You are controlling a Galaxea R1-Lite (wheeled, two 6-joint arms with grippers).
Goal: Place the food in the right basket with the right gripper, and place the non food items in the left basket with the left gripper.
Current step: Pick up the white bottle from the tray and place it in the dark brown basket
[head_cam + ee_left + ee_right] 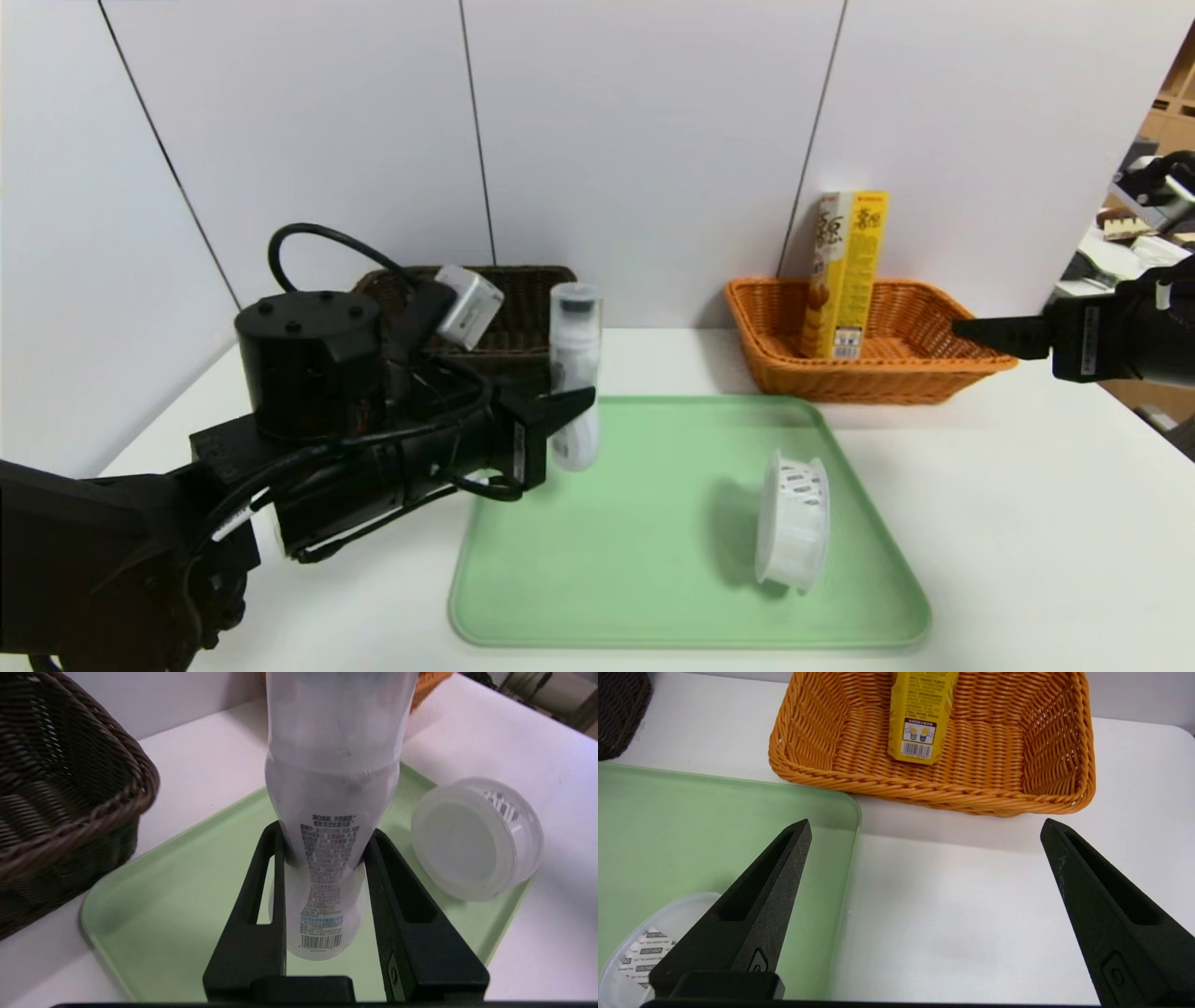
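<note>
Green tray (691,523) on the bench, white tub (794,523) on its right side. Dark basket (513,303) stands far left; orange basket (868,387), far right, contains the yellow carton (845,275). Left end effector (571,411) grips the white bottle (576,355) upright above the tray's far left; advise lifting it clear of the dark rim, then lowering before release. Right end effector (927,828), wide and empty, sits near the orange basket.

A plain white tabletop spreads beneath the open right black claw (926,828), backed by smooth white seamed panels (644,140), suggesting a staged test station, with cluttered pale wooden shelving (1178,117) beyond that claw's outer side.
</note>
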